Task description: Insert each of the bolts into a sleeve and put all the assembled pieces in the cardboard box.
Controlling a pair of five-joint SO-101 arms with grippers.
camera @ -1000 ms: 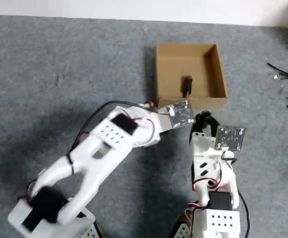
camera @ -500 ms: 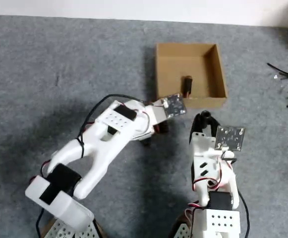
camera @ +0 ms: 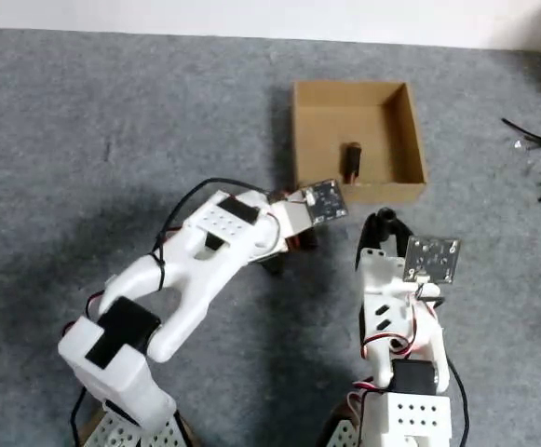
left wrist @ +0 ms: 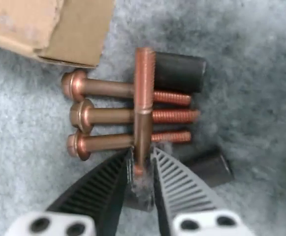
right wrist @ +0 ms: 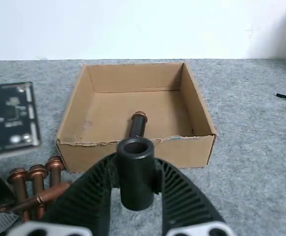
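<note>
Left wrist view: left fingers (left wrist: 112, 183) pinch one bolt (left wrist: 143, 98) by its end, its length pointing straight away across three other bolts (left wrist: 103, 116); right wrist view: right fingers (right wrist: 182, 196) clasp an upright sleeve (right wrist: 135, 169) before the box (right wrist: 182, 150).

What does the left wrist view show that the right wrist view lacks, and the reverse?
Left wrist view: two sleeves on the carpet, and the left end effector at the end of the crossing bolt. Right wrist view: the right end effector holding an upright sleeve, and one assembled piece inside the cardboard box. Shared: the bolts and that box.
</note>
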